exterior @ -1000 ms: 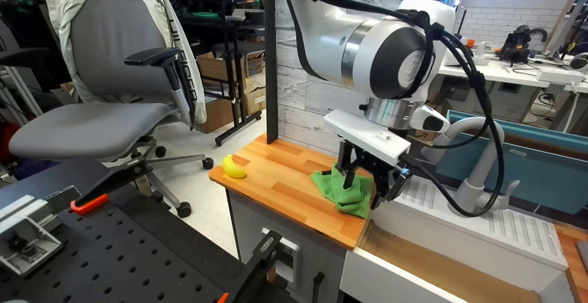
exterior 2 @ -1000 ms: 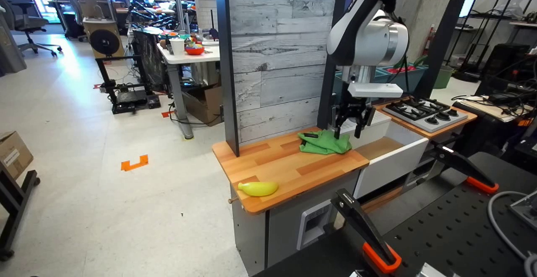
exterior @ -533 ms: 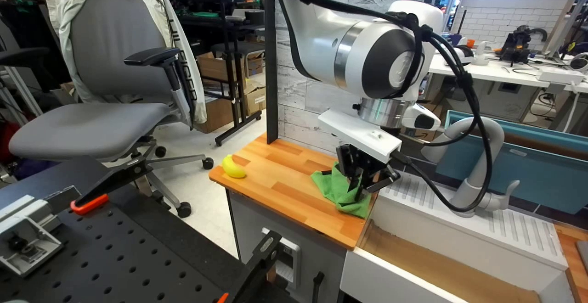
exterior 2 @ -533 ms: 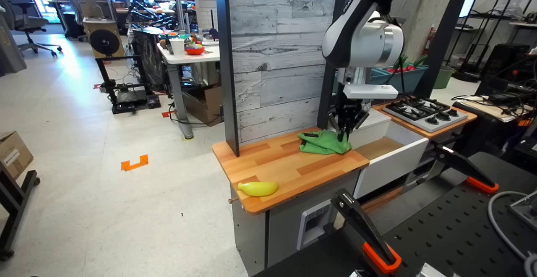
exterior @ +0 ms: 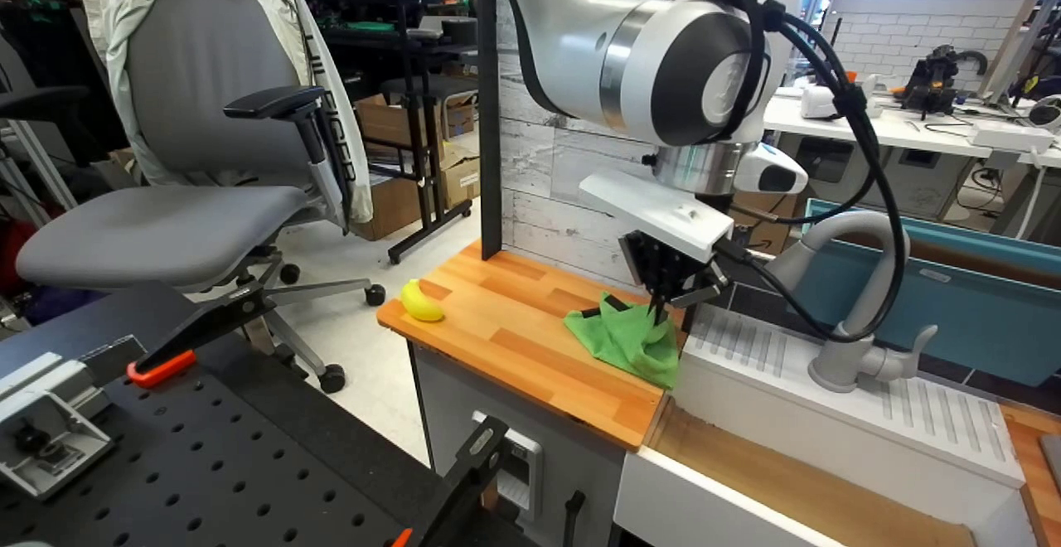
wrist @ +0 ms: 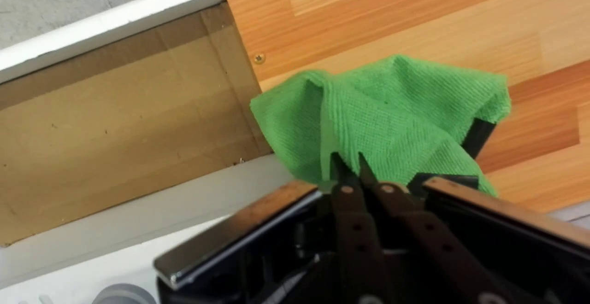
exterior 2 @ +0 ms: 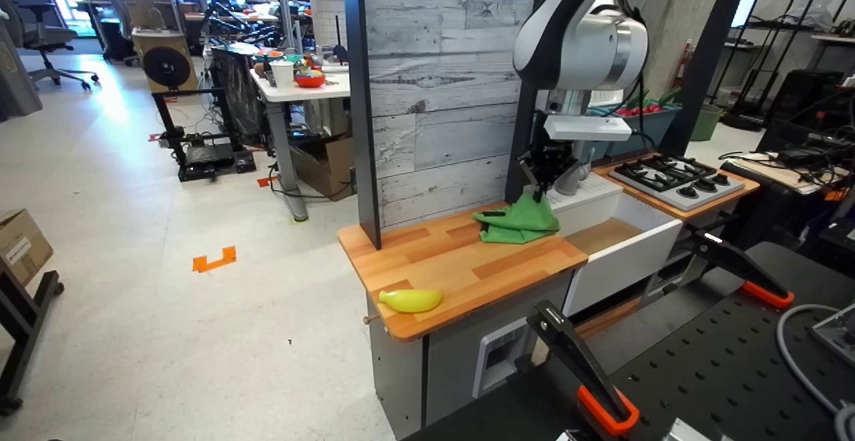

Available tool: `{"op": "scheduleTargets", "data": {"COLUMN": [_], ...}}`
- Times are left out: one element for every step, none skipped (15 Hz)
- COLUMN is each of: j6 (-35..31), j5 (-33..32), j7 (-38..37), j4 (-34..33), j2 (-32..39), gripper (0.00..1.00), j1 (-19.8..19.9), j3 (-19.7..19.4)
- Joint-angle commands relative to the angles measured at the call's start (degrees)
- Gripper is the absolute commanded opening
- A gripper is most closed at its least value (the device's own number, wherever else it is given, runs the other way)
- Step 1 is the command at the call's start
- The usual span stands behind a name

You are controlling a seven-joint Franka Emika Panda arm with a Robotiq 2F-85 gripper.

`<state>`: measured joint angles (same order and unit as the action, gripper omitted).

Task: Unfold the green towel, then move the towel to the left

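The green towel [exterior: 630,344] lies bunched with black strips along its edges, on the wooden counter beside the sink. A fold of it is drawn up into a peak in both exterior views, and my gripper [exterior: 657,315] is shut on that fold. In the wrist view the fingertips of the gripper [wrist: 349,157] pinch a ridge of the towel [wrist: 396,115] near its middle. Part of the cloth stays on the wood, while one corner reaches the counter's edge by the sink. The underside of the towel is hidden.
A yellow toy banana [exterior 2: 411,301] lies at the counter's far end from the sink. A white sink [exterior: 746,481] with a grey faucet [exterior: 854,348] adjoins the towel. Behind the wooden counter [exterior 2: 427,260] rises a plank wall [exterior 2: 454,93].
My gripper came down onto the towel and its fingers went from open to shut on a fold. It then rose a little, pulling that fold up into a peak.
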<state>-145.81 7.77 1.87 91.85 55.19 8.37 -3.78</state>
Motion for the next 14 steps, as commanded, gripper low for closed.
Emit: {"op": "scheduleTargets", "data": {"j6": [-6.79,-7.89,-9.23,-10.24,-11.01,-11.8,-12.35,-12.78,-13.2,-13.6,-13.34,-13.15,-12.59,-12.56], "j5": [-0.98,-1.15,-1.32,-1.56,-1.95,-2.26,-2.62,-3.04,-3.23,-3.27,-3.23,-3.08,-2.81,-2.56], "j7": [1.47,2.09,2.77,3.12,3.51,3.67,3.81,3.78,3.79,3.79,3.75,3.71,3.72,3.73], "j4": [11.21,13.34,15.91,18.17,20.42,22.54,24.67,26.55,28.37,30.01,31.24,32.26,33.15,34.1], "j2": [-9.02,-10.77,-12.86,-14.7,-16.68,-18.5,-20.51,-22.31,-24.11,-25.76,-27.43,-28.88,-30.37,-31.73], "gripper": [0.0,0.0,0.0,0.0,0.0,0.0,0.0,0.0,0.0,0.0,0.0,0.0,0.0,0.0], "j1": [-0.42,-0.5,-0.68,-0.91,-1.25,-1.6,-2.06,-2.48,-2.87,-3.23,-3.58,-3.78,-3.94,-4.06], "j3": [1.6,2.05,2.6,2.97,3.4,3.68,4.01,4.32,4.75,5.09,5.53,5.99,6.47,6.84]}}
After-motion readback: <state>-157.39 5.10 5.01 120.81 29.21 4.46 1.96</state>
